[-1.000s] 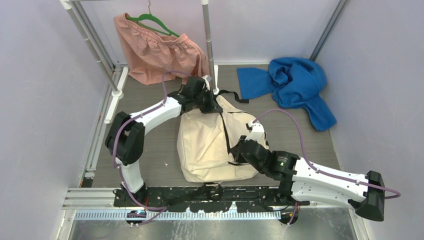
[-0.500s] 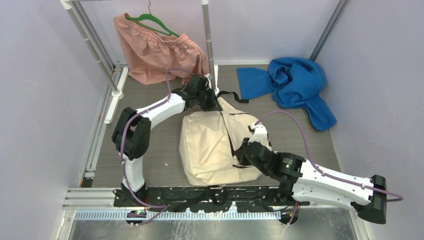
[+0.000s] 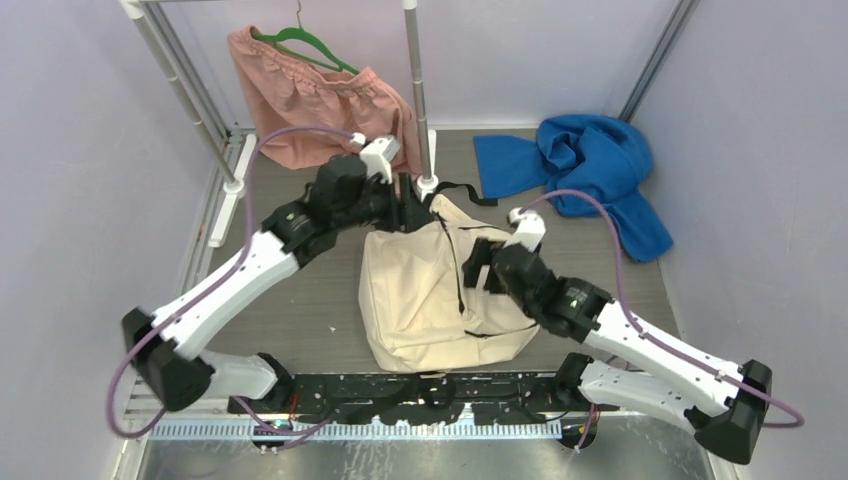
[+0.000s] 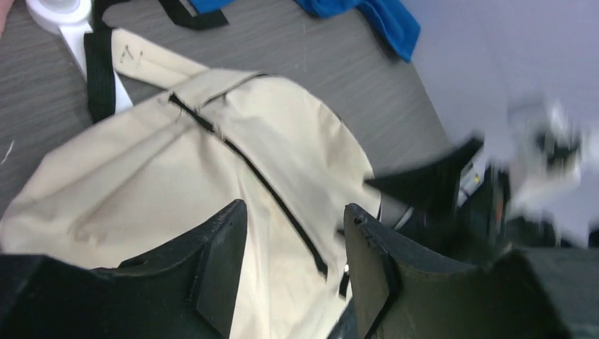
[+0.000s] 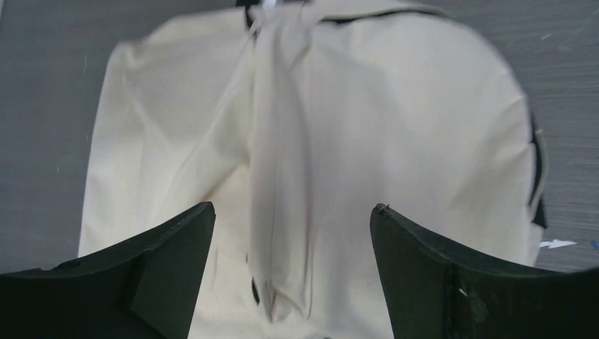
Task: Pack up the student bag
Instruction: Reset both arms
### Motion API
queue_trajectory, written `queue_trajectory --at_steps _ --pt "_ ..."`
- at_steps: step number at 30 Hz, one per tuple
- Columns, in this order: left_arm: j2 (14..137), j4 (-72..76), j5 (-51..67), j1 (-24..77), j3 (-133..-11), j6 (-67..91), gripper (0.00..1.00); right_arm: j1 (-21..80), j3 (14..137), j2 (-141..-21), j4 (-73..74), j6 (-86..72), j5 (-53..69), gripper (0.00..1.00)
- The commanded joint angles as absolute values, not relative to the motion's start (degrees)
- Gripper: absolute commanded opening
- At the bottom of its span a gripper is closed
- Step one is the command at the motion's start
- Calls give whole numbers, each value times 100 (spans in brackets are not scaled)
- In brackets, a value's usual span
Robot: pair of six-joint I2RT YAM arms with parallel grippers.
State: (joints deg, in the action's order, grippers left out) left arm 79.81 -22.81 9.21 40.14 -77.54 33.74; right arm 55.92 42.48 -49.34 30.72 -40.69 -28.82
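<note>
The student bag (image 3: 425, 295), a cream fabric backpack with black straps and zipper lines, lies flat on the grey table between both arms. My left gripper (image 3: 405, 208) hovers over its far top edge, jaws open and nothing between them. In the left wrist view the bag (image 4: 176, 155) and its black zipper line (image 4: 272, 187) show below the open left gripper (image 4: 295, 208). My right gripper (image 3: 480, 268) is above the bag's right side, also open and empty. The right wrist view shows a raised fold of the bag (image 5: 282, 141) beneath the wide-open right gripper (image 5: 293, 208).
A blue fleece cloth (image 3: 590, 170) lies at the back right. A pink garment (image 3: 310, 105) hangs on a green hanger from the metal rack at the back left. The rack's pole (image 3: 418, 90) and white foot (image 3: 428, 185) stand just behind the bag's top.
Both grippers were shut on the bag and have let go and opened. The left arm has swung up and back; the right gripper has risen and moved toward the back.
</note>
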Motion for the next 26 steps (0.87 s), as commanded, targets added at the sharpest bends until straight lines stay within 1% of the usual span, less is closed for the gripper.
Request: queue_trajectory --at_steps 1,4,6,8,10,13,18,22,24,26 --pt "6815 -2827 412 4078 -6898 3000 54 4274 4962 -5146 3008 -3641 -2666 87" --pt "5879 -3295 -515 4078 -6280 3070 54 3018 5476 -5710 3380 -3677 -2059 90" --pt "5428 -3828 -1100 4078 -5988 3198 57 2096 5923 -6191 3752 -3827 -1741 94" --pt "5027 -4328 -1493 4070 -5696 3344 61 1689 6112 -6444 4010 -4019 -1813 97" --pt "4638 -4547 -1629 4070 -5265 3468 62 1592 6050 -6447 3992 -4141 -2161 100" --pt "4016 -4684 -1641 4076 -4539 3854 62 1573 5932 -6325 3974 -4260 -2624 100" --pt "3030 -4462 -1684 4079 -4020 4332 63 1573 5722 -5973 4080 -4346 -3167 100" --pt "2630 -4605 -1840 4078 -3858 4541 63 1579 5405 -5627 3949 -4369 -3214 100" --pt "2556 -4653 -1885 4078 -3813 4647 63 1576 5205 -5415 3743 -4290 -3096 99" --pt "2545 -4723 -1926 4078 -3775 4769 63 1576 5059 -5156 3592 -4227 -3005 100"
